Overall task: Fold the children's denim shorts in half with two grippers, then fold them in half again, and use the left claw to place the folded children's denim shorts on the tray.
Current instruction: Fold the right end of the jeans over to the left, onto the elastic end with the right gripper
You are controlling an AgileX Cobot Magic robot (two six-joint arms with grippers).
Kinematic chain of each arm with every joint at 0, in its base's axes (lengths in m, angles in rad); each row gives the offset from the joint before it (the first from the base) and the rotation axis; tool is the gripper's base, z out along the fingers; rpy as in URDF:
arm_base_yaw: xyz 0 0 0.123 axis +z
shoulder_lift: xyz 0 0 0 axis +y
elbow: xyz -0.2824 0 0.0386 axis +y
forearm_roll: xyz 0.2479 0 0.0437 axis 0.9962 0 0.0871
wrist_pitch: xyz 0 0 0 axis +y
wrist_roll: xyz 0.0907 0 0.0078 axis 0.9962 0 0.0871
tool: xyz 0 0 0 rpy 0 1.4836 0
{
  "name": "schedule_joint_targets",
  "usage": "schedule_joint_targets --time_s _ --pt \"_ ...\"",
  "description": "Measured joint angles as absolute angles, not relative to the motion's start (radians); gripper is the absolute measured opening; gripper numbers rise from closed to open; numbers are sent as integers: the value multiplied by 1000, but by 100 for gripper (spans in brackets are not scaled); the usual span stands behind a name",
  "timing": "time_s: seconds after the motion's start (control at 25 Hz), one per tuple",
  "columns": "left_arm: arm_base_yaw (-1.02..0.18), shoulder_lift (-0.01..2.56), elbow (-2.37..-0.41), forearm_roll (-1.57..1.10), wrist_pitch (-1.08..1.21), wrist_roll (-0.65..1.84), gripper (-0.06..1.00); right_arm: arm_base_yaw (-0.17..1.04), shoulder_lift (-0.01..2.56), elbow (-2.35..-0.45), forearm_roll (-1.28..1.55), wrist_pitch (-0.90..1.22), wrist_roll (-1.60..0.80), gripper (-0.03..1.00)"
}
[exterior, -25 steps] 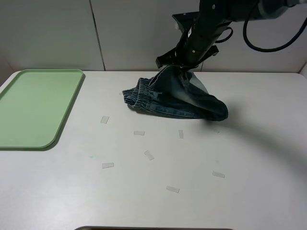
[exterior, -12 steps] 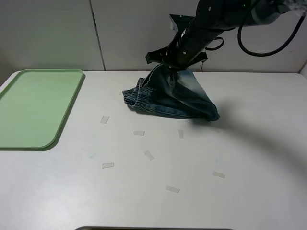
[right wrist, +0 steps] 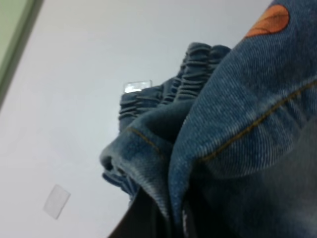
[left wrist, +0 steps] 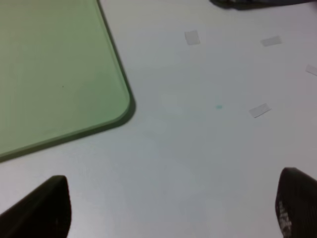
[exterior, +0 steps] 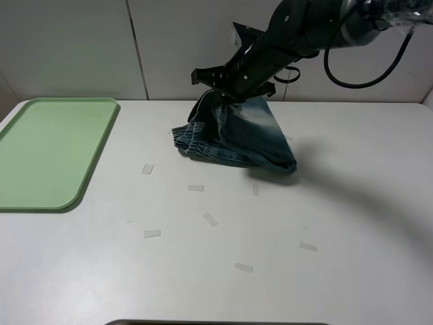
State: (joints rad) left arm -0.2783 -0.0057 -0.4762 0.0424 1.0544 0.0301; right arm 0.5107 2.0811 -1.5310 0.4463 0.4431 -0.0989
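Observation:
The blue denim shorts (exterior: 237, 135) lie bunched at the back middle of the table, one part lifted. My right gripper (exterior: 226, 93) is shut on the raised denim fold and holds it above the gathered waistband (exterior: 193, 139). In the right wrist view the denim (right wrist: 237, 124) fills the right part of the frame, with the elastic waistband (right wrist: 193, 67) and an orange patch (right wrist: 270, 20) showing; the fingers are hidden under cloth. The pale green tray (exterior: 47, 149) lies at the far left, also in the left wrist view (left wrist: 54, 74). My left gripper (left wrist: 173, 208) is open and empty over bare table beside the tray's corner.
Several small pale tape marks (exterior: 196, 187) are scattered on the white table in front of the shorts. A black cable (exterior: 365, 68) loops behind the right arm. A wall stands close behind the table.
My right gripper has moved left with the denim fold, dragging the right end of the shorts leftward over the rest. The tray has not moved.

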Motion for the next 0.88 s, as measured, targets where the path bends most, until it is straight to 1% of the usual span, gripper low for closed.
schedule_joint_targets --time_s 0.24,0.32,0.36,0.44,0.48,0.52,0.56,0.68,0.88 --pt "-278 -6 -476 42 1054 30 82 511 2105 -1531 446 430 -154 1" --pt "-278 -6 -476 42 1054 30 82 511 2110 -1531 455 426 -204 7" --pt "-278 -6 -476 42 1054 30 82 511 2111 -1531 465 420 -238 16" --pt "-278 -6 -476 42 1054 30 82 519 2111 -1531 491 392 -302 43" --pt "-278 -6 -476 42 1054 30 82 525 2111 -1531 514 378 -322 54" --pt "-278 -6 -476 42 1054 30 82 532 2111 -1531 539 355 -340 60" --pt "-278 -6 -476 42 1054 30 82 542 2111 -1531 561 333 -358 64" --pt "-278 -6 -476 42 1054 30 82 569 2111 -1531 631 298 -417 68" --pt "-278 -6 -476 42 1054 30 82 619 2111 -1531 687 301 -503 69"
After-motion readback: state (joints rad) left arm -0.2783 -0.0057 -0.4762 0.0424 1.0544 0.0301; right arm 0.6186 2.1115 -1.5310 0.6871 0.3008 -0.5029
